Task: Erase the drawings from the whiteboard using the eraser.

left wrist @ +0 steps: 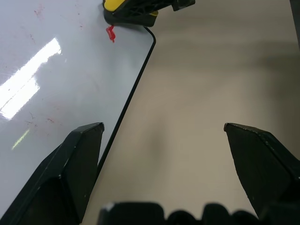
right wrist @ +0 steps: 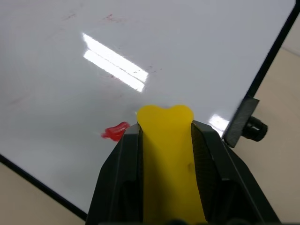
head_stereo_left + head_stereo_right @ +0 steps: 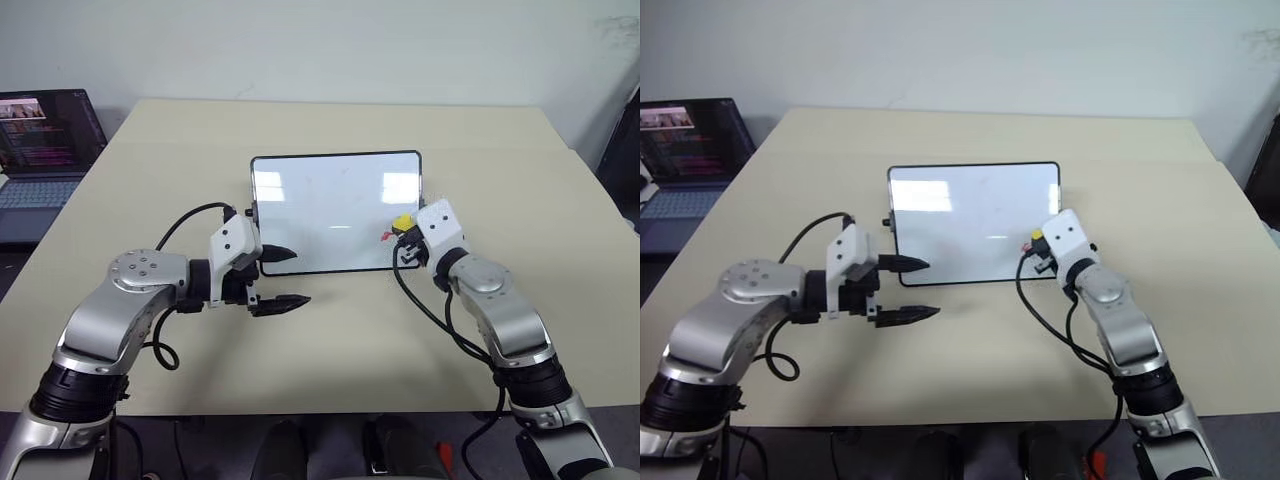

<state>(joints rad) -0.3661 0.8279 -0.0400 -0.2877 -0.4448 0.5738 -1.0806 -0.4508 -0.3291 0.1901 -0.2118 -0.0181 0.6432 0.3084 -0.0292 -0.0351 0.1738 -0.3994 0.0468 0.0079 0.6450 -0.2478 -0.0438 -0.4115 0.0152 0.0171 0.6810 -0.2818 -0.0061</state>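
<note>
Whiteboard (image 3: 335, 212) lies flat near the middle of the beige table (image 3: 330, 340), long side running left to right, black frame all round and a small black knob (image 2: 255, 129) on its right short edge. From my seat I see most of the white surface clean, with only faint pinkish traces and one small red mark (image 2: 116, 132) left of the drawings, close to the near right corner.

My right gripper (image 3: 405, 232) sits over that same corner, its two black fingers (image 2: 123, 164) pinching the yellow eraser (image 2: 168, 154) from both sides. The eraser's tip is just beside the red mark, a little to its right; I cannot tell whether the eraser is pressing on the board.

My left gripper (image 3: 280, 279) hovers at the board's near left corner with its fingers spread wide and nothing between them. One fingertip (image 3: 281, 254) hangs over the board's near edge, the other over bare table.

A laptop (image 3: 40, 160) stands open at the far left, well apart from the board.
</note>
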